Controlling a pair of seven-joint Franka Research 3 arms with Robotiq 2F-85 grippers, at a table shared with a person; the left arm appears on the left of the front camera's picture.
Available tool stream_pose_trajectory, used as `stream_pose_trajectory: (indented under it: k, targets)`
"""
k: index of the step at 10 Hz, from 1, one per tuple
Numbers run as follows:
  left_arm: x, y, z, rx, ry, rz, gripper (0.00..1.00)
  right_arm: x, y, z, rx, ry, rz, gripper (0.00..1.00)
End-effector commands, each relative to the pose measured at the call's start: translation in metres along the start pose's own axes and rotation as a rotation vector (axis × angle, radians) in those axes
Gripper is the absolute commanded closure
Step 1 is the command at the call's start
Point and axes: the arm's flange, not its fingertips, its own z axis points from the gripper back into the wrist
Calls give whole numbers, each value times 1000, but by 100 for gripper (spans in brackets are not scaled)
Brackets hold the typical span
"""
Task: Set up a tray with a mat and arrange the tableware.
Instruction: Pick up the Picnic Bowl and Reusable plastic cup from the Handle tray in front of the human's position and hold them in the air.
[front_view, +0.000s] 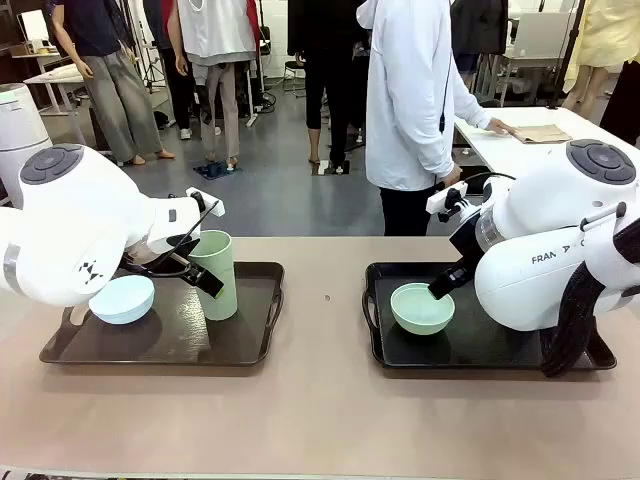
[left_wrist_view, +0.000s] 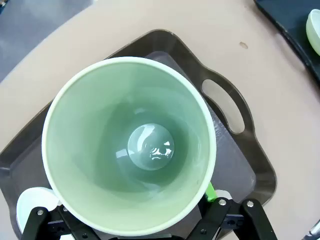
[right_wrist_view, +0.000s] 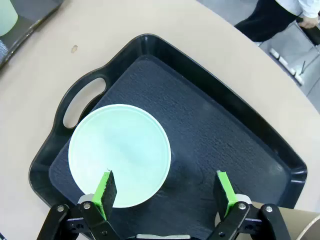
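Two trays are sitting apart on the table (front_view: 320, 420). On the brown tray (front_view: 160, 348), the pale green cup (left_wrist_view: 130, 145) is standing beside the light blue bowl (front_view: 122, 298), and the left gripper (front_view: 200, 265) is straddling it with jaws spread wide, released. The right gripper (right_wrist_view: 165, 189) is hovering over the black tray (right_wrist_view: 280, 165), likewise released. One of its green pads is hanging above the rim of the mint green bowl (right_wrist_view: 119, 150), which is resting on the dark mat (right_wrist_view: 210, 130) near the tray's handle.
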Motion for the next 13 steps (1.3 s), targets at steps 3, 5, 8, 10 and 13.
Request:
stream_pose_trajectory:
  k: [3,5,8,10,13]
  targets:
    - [0,0,0,0,0,0,0,0,0,0,0,0,0,0]
    - [0,0,0,0,0,0,0,0,0,0,0,0,0,0]
    - [0,0,0,0,0,0,0,0,0,0,0,0,0,0]
    - [0,-1,0,0,0,-3,0,0,0,0,0,0,0,0]
    - [-48,1,85,-32,109,6,0,-15,54,127,-8,134,-44,0]
